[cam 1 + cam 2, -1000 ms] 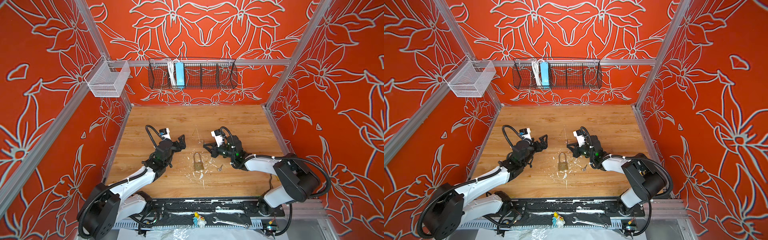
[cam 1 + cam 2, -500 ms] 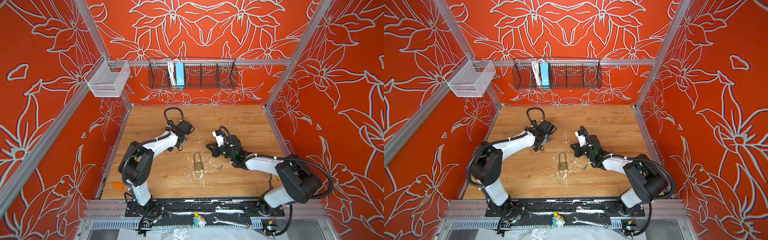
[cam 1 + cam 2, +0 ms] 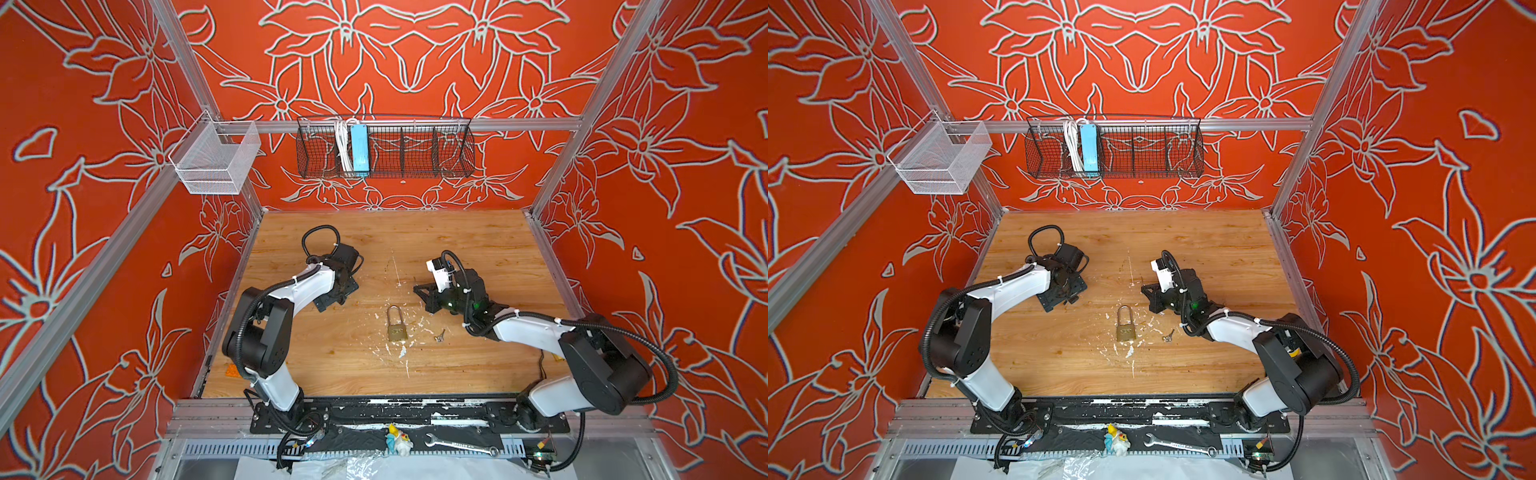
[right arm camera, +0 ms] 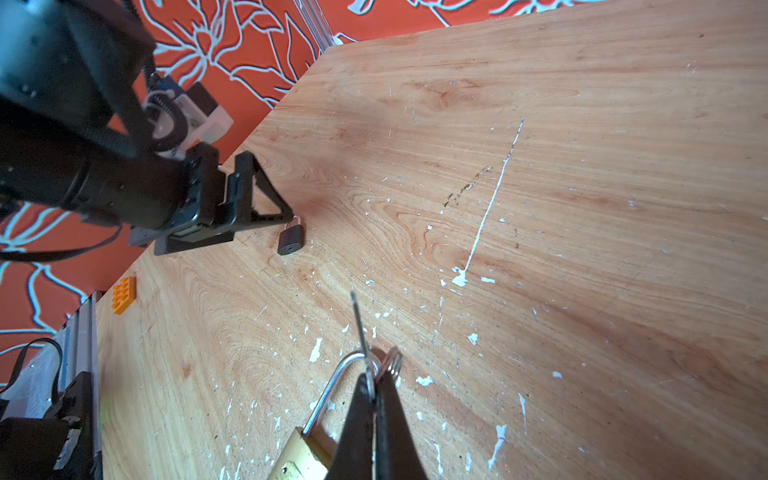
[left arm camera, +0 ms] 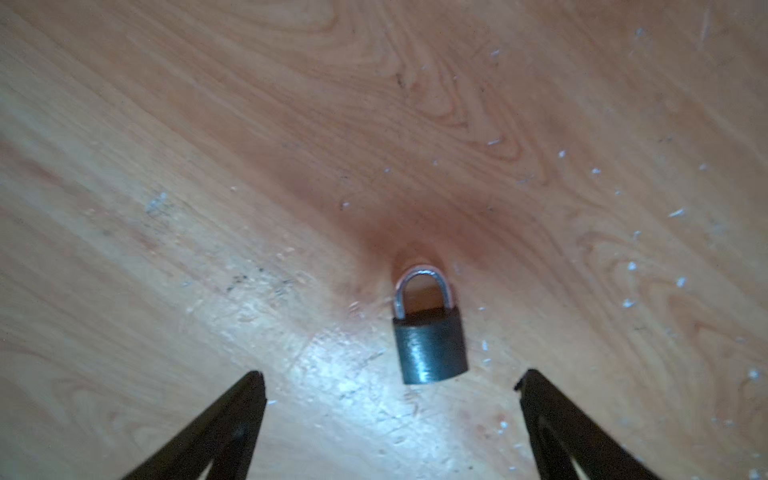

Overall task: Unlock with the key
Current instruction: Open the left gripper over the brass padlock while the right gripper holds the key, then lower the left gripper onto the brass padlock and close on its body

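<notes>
A brass padlock [image 3: 397, 328] [image 3: 1125, 330] lies mid-table with its shackle pointing to the back. My right gripper [image 4: 376, 376] is shut on a thin key [image 4: 359, 328] with a ring, held just over that shackle [image 4: 332, 386]; in a top view this gripper [image 3: 419, 289] sits right of the padlock. Another small key [image 3: 439, 336] lies loose on the wood. My left gripper [image 5: 390, 378] points down, open, with a small dark padlock [image 5: 430, 345] [image 4: 291, 239] lying just ahead of its fingertips, untouched. Both top views hide that padlock under the left wrist.
An orange brick [image 3: 231, 371] [image 4: 123, 295] lies at the front left edge. A black wire basket [image 3: 384, 147] and a white mesh basket [image 3: 216, 160] hang on the walls. A spanner [image 3: 461, 444] and a toy [image 3: 397, 436] rest on the front rail. White flecks dot the wood.
My left arm has come down closer to the table, now with its gripper pointing down. The right gripper has hardly moved.
</notes>
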{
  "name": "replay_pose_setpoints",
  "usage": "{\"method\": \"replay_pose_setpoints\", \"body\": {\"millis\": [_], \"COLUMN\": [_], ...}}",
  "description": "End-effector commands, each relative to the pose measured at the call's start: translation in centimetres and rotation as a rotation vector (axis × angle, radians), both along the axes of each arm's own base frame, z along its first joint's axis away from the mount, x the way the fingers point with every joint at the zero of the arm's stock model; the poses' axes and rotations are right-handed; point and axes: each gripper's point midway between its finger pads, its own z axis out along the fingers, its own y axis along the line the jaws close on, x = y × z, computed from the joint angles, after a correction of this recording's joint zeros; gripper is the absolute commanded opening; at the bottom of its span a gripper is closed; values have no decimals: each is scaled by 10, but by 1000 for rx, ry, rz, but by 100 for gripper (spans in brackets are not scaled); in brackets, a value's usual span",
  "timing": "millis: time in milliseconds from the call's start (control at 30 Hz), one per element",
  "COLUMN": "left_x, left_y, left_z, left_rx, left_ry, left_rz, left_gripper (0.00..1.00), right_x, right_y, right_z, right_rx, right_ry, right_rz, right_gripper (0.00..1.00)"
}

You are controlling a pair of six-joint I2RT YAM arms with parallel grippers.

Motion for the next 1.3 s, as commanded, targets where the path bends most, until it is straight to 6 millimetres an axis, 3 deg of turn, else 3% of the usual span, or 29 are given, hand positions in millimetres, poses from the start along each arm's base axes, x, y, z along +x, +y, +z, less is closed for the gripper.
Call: {"method": "replay_pose_setpoints", "body": {"millis": [0, 167, 400, 767, 1267], "left_x": [-12, -13, -1, 16, 8], "left_y": [4, 13, 9, -12, -12], "left_z": [-8, -6, -9, -32, -56], "left_rx": [-28, -93, -114, -259, -274], "left_ry": [13, -19, 6, 48, 183], "left_rz": [95, 201, 220, 206, 254], "left_gripper": [94, 90, 81, 70, 49], "right_x": [4, 4, 5, 4, 4], "right_y": [-2, -4, -3, -5, -4], "right_z": [8, 10, 9, 11, 12], "right_rx": [-9, -24, -12, -17, -18], "right_ry": [-32, -43, -35, -43, -44], "right_rz": [-7, -14, -15, -19, -16], "right_gripper": [0, 0, 0, 0, 0]}}
